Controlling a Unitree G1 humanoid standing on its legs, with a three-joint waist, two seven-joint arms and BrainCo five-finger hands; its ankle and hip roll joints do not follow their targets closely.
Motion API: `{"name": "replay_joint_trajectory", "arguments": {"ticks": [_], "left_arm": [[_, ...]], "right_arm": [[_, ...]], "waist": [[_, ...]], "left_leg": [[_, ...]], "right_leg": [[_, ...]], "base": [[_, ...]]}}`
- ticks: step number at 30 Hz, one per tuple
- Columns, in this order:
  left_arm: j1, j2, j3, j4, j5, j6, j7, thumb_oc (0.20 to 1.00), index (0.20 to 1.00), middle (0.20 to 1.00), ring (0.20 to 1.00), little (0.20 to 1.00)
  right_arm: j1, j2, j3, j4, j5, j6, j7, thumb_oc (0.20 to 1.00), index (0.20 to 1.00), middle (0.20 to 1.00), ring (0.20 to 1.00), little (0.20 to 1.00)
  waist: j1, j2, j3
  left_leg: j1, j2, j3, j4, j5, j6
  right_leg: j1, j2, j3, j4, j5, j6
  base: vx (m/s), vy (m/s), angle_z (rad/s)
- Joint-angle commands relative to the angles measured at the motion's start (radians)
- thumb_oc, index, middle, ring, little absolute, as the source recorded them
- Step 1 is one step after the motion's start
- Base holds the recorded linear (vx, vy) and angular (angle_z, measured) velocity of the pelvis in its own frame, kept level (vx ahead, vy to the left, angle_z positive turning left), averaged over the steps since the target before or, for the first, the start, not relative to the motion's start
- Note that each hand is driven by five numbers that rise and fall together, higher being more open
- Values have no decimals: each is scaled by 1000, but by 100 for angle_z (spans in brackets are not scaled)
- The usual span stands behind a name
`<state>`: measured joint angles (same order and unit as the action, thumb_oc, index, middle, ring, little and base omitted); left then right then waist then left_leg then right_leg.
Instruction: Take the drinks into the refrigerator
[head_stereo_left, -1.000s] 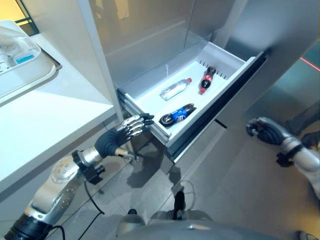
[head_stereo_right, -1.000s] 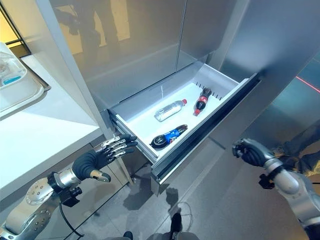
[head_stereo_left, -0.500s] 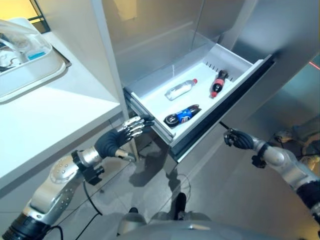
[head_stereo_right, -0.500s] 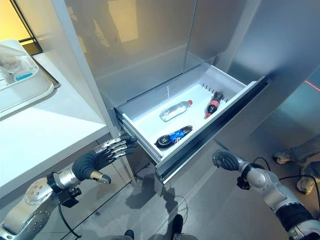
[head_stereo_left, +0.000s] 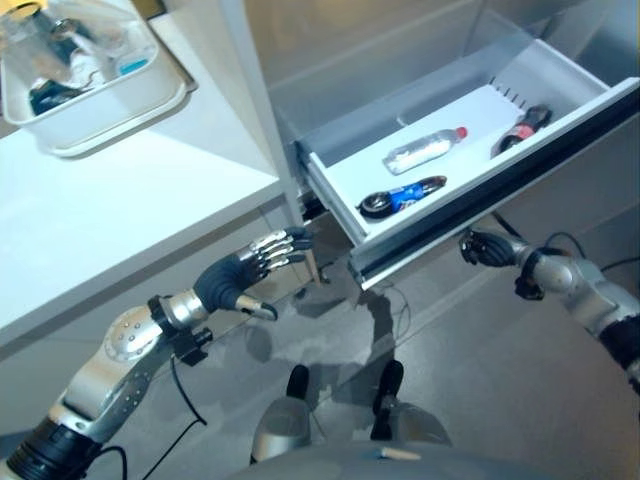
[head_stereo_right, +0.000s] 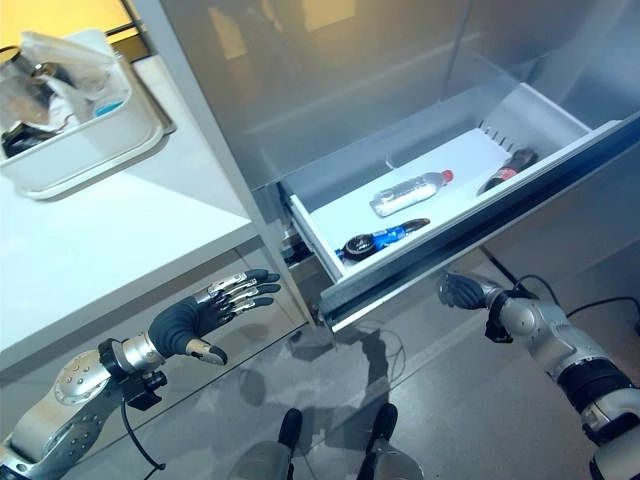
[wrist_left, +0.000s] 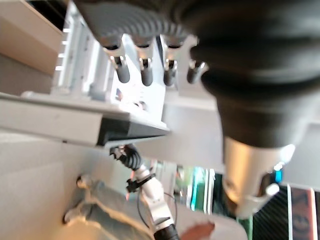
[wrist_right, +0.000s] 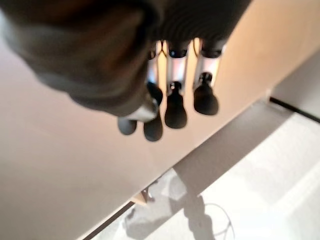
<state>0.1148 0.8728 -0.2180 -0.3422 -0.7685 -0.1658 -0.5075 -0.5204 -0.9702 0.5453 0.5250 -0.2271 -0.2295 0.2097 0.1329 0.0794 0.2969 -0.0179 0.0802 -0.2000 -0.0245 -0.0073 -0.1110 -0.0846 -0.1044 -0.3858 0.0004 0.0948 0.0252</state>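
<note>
Drawer (head_stereo_left: 345, 205) open: clear bottle (head_stereo_left: 424, 151), 2 dark bottles lying flat. Left hand (head_stereo_left: 243, 274) fingers straight; right hand (head_stereo_left: 487, 248) curled, empty.

The left robot hand (head_stereo_left: 243, 275) is held out low at the end of a bent silver-grey arm, palm facing inward, its fingers (head_stereo_right: 243, 291) straight and slightly spread, thumb hanging below them. The right robot hand (head_stereo_left: 484, 247) reaches forward from a nearly straight arm, its dark-tipped fingers (wrist_right: 175, 111) curled inward, grasping nothing.
</note>
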Motion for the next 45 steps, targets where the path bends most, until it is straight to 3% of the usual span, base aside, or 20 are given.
{"name": "replay_joint_trajectory", "arguments": {"ticks": [1,16,18,20,21,23,25,26,27,28,29,33,35,38,43,45], "left_arm": [[-43,21,-65,-81,-47,-66,2,1000,1000,1000,1000,1000],[-83,29,-127,-90,-58,-68,4,1000,1000,1000,1000,1000],[-91,23,-132,-86,-60,-65,3,1000,1000,1000,1000,1000],[-94,20,-133,-83,-59,-65,3,1000,1000,1000,1000,1000],[-96,13,-131,-76,-55,-63,5,1000,1000,1000,1000,1000],[-95,12,-131,-76,-56,-62,4,1000,1000,1000,1000,1000],[-92,8,-124,-78,-56,-62,2,1000,1000,1000,1000,1000],[-92,5,-120,-77,-56,-63,3,1000,1000,1000,1000,1000],[-89,5,-118,-77,-56,-63,1,1000,1000,1000,1000,1000],[-88,-1,-116,-73,-55,-63,3,1000,1000,1000,1000,1000],[-84,-3,-114,-73,-52,-63,3,1000,1000,1000,1000,1000],[-86,-10,-108,-65,-46,-61,6,1000,1000,1000,1000,1000],[-95,-23,-105,-52,-44,-62,8,1000,1000,1000,1000,1000],[-99,-47,-105,-26,-28,-64,17,1000,1000,1000,1000,1000],[-37,-127,-30,171,104,-107,72,1000,1000,1000,1000,1000],[-24,-144,-16,223,148,-123,85,1000,1000,1000,1000,1000]], "right_arm": [[-295,-18,79,-33,18,-56,-78,200,200,200,200,200],[-564,-10,172,71,-4,-52,-157,200,200,200,200,200],[-554,-12,162,54,1,-52,-161,200,200,200,200,200],[-543,-14,149,44,6,-50,-161,200,200,200,200,200],[-521,-16,139,35,9,-52,-161,200,200,200,200,200],[-500,-19,128,32,8,-51,-159,200,200,200,200,200],[-469,-25,105,20,12,-51,-156,200,200,200,200,200],[-456,-27,98,15,16,-53,-156,200,200,200,200,200],[-436,-28,81,6,20,-52,-154,200,200,200,200,200],[-421,-25,72,8,26,-54,-155,200,200,200,200,200],[-397,-20,50,12,34,-53,-161,200,200,200,200,200],[-283,-6,-40,-21,68,-52,-170,200,200,200,200,200],[-208,18,-94,-42,82,-50,-175,1000,1000,1000,1000,1000],[-104,69,-172,-53,117,-51,-190,1000,1000,1000,1000,1000],[235,256,-296,-51,180,-46,-166,1000,1000,1000,1000,1000],[283,292,-301,-27,197,-45,-156,1000,1000,1000,1000,1000]], "waist": [[74,-5,-21],[124,14,-18],[122,3,-23],[129,10,-20],[126,1,-23],[128,0,-27],[131,6,-26],[124,-2,-30],[128,5,-27],[121,-3,-30],[123,5,-28],[111,-2,-31],[101,-8,-34],[91,-16,-40],[31,-67,-65],[18,-75,-68]], "left_leg": [[-34,-24,-37,-63,59,62],[-64,-44,-160,-63,89,42],[-55,-46,-162,-62,62,39],[-64,-50,-167,-62,87,42],[-55,-50,-168,-62,63,38],[-55,-50,-170,-62,62,38],[-63,-54,-172,-63,85,41],[-54,-53,-167,-63,60,38],[-61,-54,-167,-63,84,41],[-52,-51,-161,-63,58,38],[-62,-53,-161,-63,84,42],[-64,-48,-141,-63,84,38],[-67,-46,-130,-63,83,35],[-65,-43,-112,-63,81,34],[-21,-28,-18,-58,44,39],[-9,-24,5,-57,36,41]], "right_leg": [[-64,-94,23,406,-204,85],[-33,-146,-114,507,-262,75],[-18,-146,-112,513,-297,82],[-19,-151,-134,506,-267,73],[-7,-147,-125,503,-296,83],[-2,-146,-131,500,-297,82],[-4,-148,-151,487,-267,72],[3,-144,-135,489,-296,80],[-1,-146,-149,479,-264,71],[7,-141,-133,479,-294,79],[3,-141,-148,464,-259,70],[18,-128,-154,420,-250,65],[29,-120,-159,392,-244,62],[42,-109,-158,360,-234,59],[75,-70,-74,240,-193,58],[80,-66,-51,224,-185,60]], "base": [[2,-72,40],[-16,-40,39],[51,-58,38],[11,-10,40],[100,-69,34],[10,5,14],[-27,54,9],[16,28,9],[89,-42,3],[-91,104,-4],[-9,34,-3],[-31,32,-6],[-9,16,-6],[7,15,-2],[36,35,-38],[21,49,-54]]}}
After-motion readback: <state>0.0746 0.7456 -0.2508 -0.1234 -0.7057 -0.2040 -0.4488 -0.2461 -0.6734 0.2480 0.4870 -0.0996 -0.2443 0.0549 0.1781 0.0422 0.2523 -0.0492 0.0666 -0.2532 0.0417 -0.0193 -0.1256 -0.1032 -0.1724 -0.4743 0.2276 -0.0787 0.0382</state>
